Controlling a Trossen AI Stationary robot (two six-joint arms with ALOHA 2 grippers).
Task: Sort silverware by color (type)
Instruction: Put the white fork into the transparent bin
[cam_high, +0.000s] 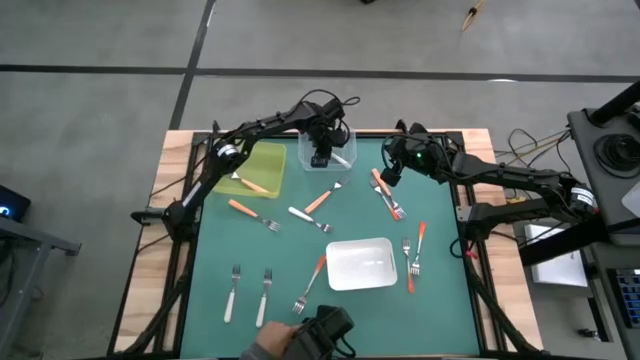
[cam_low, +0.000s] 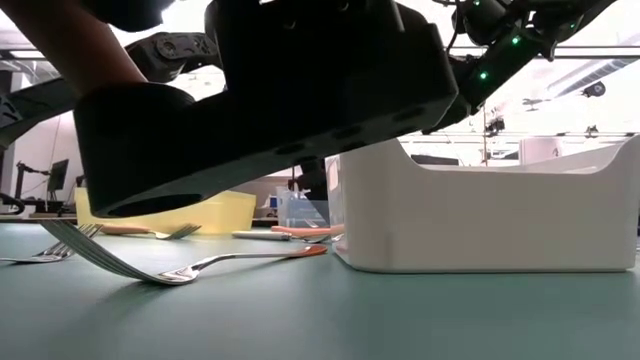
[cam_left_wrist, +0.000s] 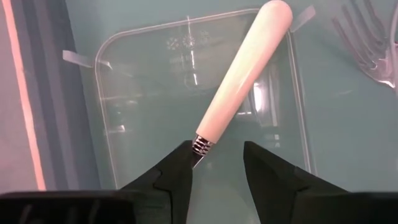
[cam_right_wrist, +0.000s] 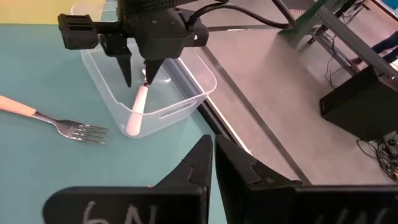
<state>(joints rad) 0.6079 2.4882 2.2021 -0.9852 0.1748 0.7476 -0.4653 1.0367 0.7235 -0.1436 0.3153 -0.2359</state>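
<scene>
One white-handled fork (cam_left_wrist: 242, 87) lies inside the clear bin (cam_right_wrist: 186, 84) at the table's far edge, the left gripper (cam_left_wrist: 217, 163) open over its neck. Right gripper (cam_right_wrist: 213, 155) waits nearby, jaws closed, empty.

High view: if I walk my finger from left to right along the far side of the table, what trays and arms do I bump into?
Yellow-green tray → clear tray, where the left gripper is open over a white-handled fork → right gripper, beside the orange-handled forks.
</scene>
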